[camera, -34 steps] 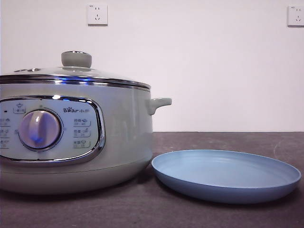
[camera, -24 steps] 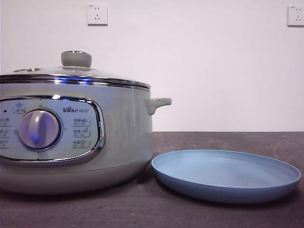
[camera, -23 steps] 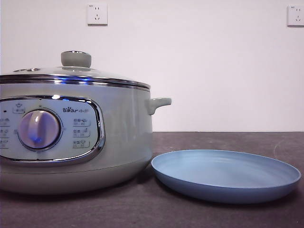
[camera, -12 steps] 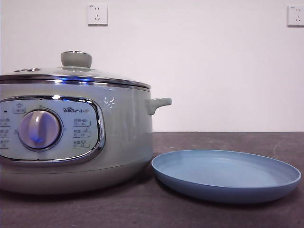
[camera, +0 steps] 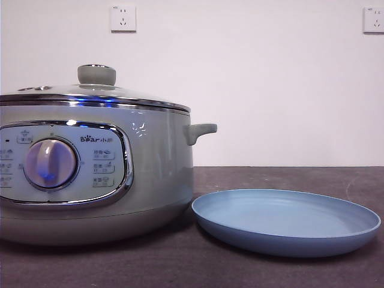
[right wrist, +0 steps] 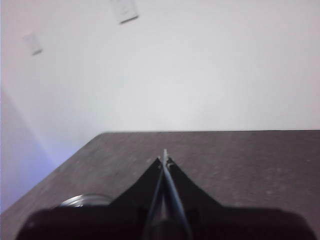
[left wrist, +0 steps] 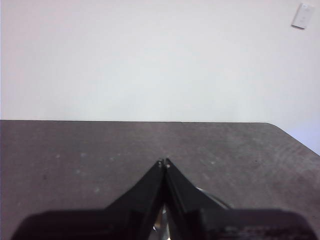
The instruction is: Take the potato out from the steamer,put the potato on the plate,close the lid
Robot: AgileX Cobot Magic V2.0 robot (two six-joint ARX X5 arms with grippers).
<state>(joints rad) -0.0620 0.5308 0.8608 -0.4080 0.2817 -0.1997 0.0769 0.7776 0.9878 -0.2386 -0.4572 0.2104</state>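
Note:
The pale grey-green steamer (camera: 156,174) stands at the left of the front view with its control panel and dial (camera: 50,164) facing me. The glass lid (camera: 96,93) with its grey-green knob (camera: 96,74) sits shut on it. The light-blue plate (camera: 285,221) lies empty to its right. The potato is hidden. My left gripper (left wrist: 164,163) is shut and empty, above the dark table. My right gripper (right wrist: 164,159) is shut and empty too. Neither gripper shows in the front view.
A dark table (camera: 288,177) runs back to a white wall with two sockets (camera: 123,18). A chrome edge (right wrist: 82,200) shows beside the right gripper, and another chrome edge (left wrist: 215,199) beside the left one.
A small bright reflection has appeared on the steamer's wall right of the panel. Steamer, lid and plate have not moved.

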